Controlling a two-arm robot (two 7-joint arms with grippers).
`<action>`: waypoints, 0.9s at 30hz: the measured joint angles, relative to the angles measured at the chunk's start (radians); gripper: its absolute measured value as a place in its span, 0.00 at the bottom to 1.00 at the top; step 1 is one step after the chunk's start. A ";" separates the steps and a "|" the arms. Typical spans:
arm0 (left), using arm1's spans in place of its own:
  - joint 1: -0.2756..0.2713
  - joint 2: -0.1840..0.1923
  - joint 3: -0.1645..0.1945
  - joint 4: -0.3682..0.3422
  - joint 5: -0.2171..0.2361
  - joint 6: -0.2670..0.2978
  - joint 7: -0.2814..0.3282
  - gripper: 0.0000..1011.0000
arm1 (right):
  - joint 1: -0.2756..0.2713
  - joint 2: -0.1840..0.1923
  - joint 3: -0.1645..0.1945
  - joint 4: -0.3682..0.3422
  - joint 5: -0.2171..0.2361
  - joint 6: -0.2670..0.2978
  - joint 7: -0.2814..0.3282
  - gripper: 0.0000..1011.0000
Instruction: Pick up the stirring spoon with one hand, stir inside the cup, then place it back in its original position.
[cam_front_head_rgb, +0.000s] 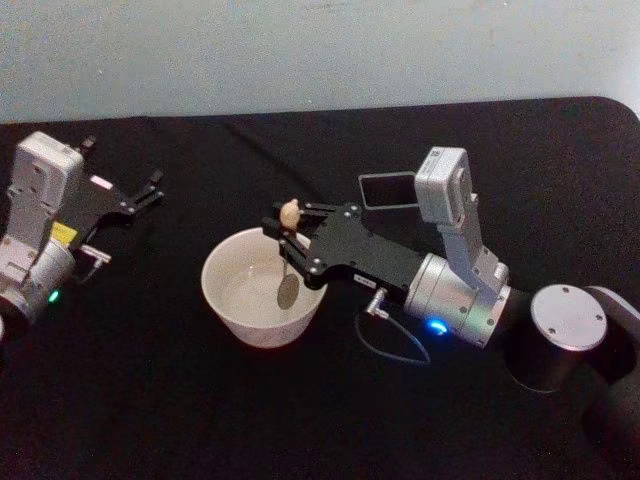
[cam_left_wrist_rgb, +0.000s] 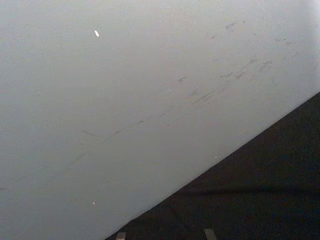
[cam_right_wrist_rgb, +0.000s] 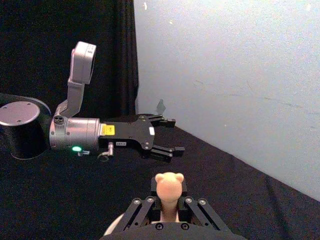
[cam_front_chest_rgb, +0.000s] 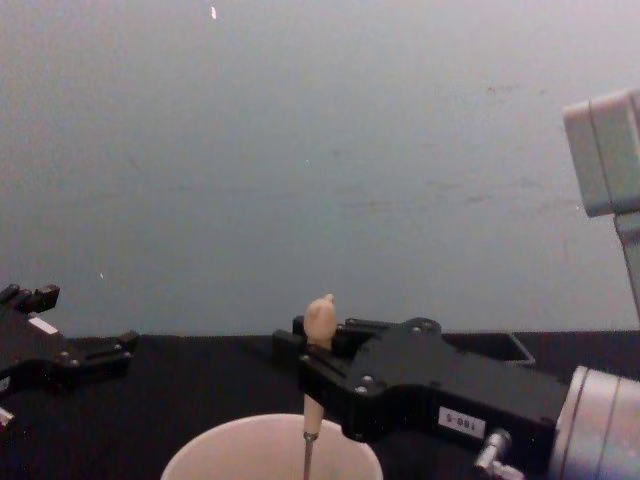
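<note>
Held the stirring spoon (cam_front_head_rgb: 285, 265) clamped by its beige handle in the right hand (cam_front_head_rgb: 292, 224), long axis upright: knob pointing up, dark bowl pointing down inside the cup (cam_front_head_rgb: 262, 332) on the black counter (cam_front_head_rgb: 150, 400). Parked the left hand (cam_front_head_rgb: 148, 190) well left of the cup, fingers apart.

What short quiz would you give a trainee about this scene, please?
1. True or false: the right gripper holds the stirring spoon with its bowl inside the cup.
2. The left gripper is: A) open, away from the cup; B) shut on the cup; C) shut on the spoon.
3. Which part of the spoon does the right gripper clamp?
Key: 1 true; 2 A; 3 the beige handle, just below its knob.
</note>
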 joint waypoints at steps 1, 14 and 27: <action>0.000 0.000 0.000 0.000 0.000 0.000 0.000 0.99 | -0.001 0.001 0.000 -0.001 0.000 0.000 0.000 0.17; 0.000 0.000 0.000 0.000 0.000 0.000 0.000 0.99 | -0.017 0.015 -0.006 -0.021 -0.012 0.001 0.010 0.17; 0.000 0.000 0.000 0.000 0.000 0.000 0.000 0.99 | -0.011 0.006 -0.029 -0.018 -0.025 0.004 0.023 0.17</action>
